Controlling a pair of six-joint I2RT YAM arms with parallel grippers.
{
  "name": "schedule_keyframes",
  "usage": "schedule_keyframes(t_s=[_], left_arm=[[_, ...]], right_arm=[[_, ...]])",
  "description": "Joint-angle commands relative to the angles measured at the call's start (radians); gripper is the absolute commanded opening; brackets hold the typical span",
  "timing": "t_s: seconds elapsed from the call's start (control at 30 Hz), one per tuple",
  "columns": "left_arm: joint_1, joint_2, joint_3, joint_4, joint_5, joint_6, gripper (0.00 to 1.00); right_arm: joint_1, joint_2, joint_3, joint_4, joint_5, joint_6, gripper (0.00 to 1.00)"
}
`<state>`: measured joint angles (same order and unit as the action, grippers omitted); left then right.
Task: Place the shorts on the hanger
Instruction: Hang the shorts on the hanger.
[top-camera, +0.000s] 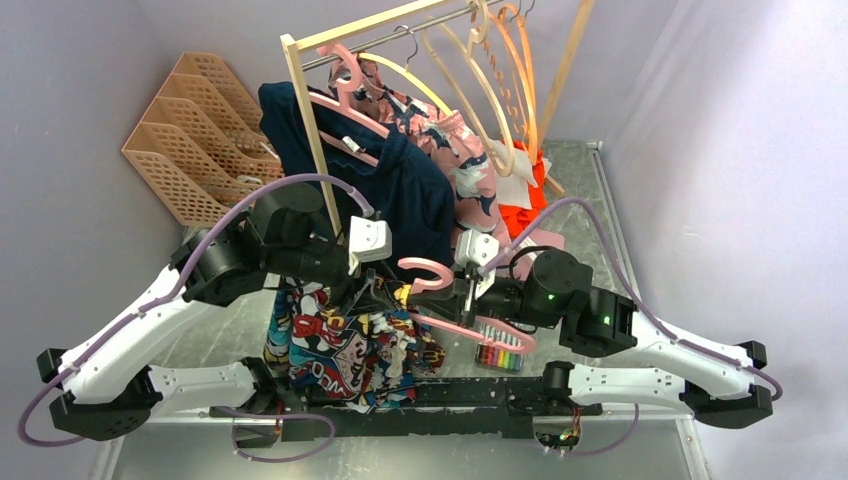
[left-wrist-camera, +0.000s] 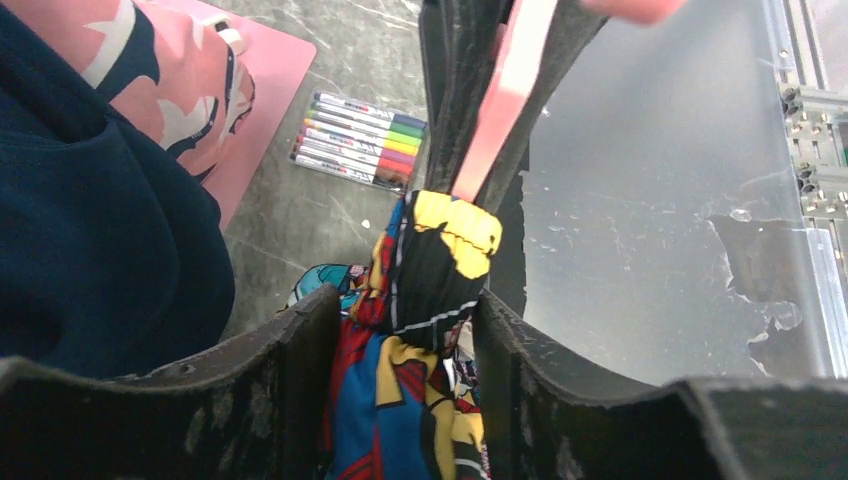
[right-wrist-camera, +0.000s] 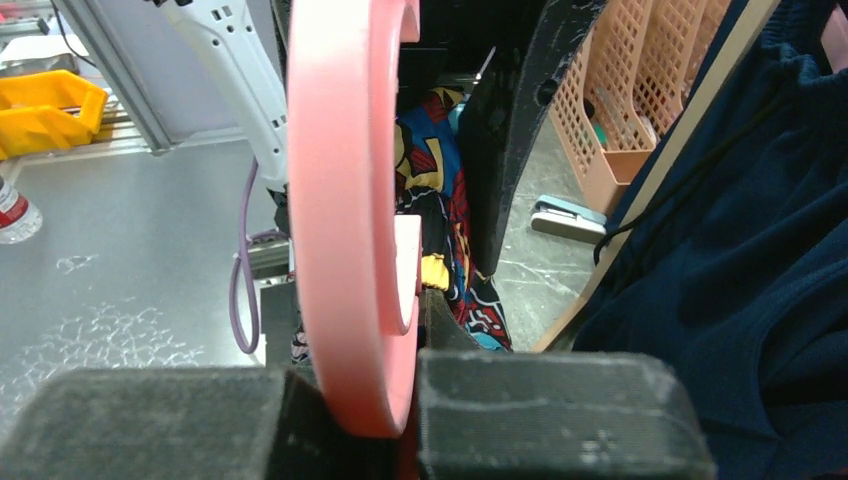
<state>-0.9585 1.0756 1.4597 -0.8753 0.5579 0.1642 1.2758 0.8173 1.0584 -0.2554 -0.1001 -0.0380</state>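
The comic-print shorts (top-camera: 345, 345) hang in a bunch between my left gripper's open fingers down to the table front. In the left wrist view the gripper (left-wrist-camera: 405, 330) is closing on a fold of the shorts (left-wrist-camera: 420, 300), right under the pink hanger's bar (left-wrist-camera: 505, 95). My right gripper (top-camera: 462, 292) is shut on the pale-pink hanger (top-camera: 470, 328) near its hook and holds it above the table. In the right wrist view the hanger's thick hook (right-wrist-camera: 345, 220) stands between the shut pads, and the shorts (right-wrist-camera: 445, 215) show behind it.
A wooden clothes rack (top-camera: 310, 130) at the back carries a navy garment (top-camera: 410, 185), a pink patterned garment (top-camera: 465, 165), and cream and orange hangers (top-camera: 500, 70). Peach file trays (top-camera: 195, 140) stand back left. A pack of coloured markers (top-camera: 500, 355) lies under the hanger.
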Motion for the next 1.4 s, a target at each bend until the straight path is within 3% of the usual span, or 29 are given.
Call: schedule_keyframes(t_s=[0.0, 0.1, 0.27, 0.6, 1.13, 1.37], left_arm=[[-0.022, 0.025, 0.04, 0.002, 0.028, 0.03, 0.47], [-0.034, 0.03, 0.026, 0.018, 0.056, 0.029, 0.24], [-0.043, 0.018, -0.006, 0.055, 0.077, 0.019, 0.07], [-0.049, -0.041, -0.086, 0.138, 0.053, -0.009, 0.07], [-0.05, -0.152, -0.195, 0.249, 0.017, -0.07, 0.07], [-0.049, -0.159, -0.197, 0.241, 0.002, -0.074, 0.07]], right_arm=[[0.002, -0.005, 0.019, 0.101, -0.042, -0.007, 0.0], [0.002, -0.004, 0.016, 0.114, -0.047, -0.005, 0.0], [0.002, -0.006, 0.012, 0.14, -0.061, -0.001, 0.0], [0.002, 0.02, 0.05, 0.081, -0.121, 0.025, 0.0], [0.002, -0.006, 0.076, 0.104, -0.162, 0.125, 0.38], [0.003, -0.003, 0.108, 0.116, -0.052, 0.166, 0.43]])
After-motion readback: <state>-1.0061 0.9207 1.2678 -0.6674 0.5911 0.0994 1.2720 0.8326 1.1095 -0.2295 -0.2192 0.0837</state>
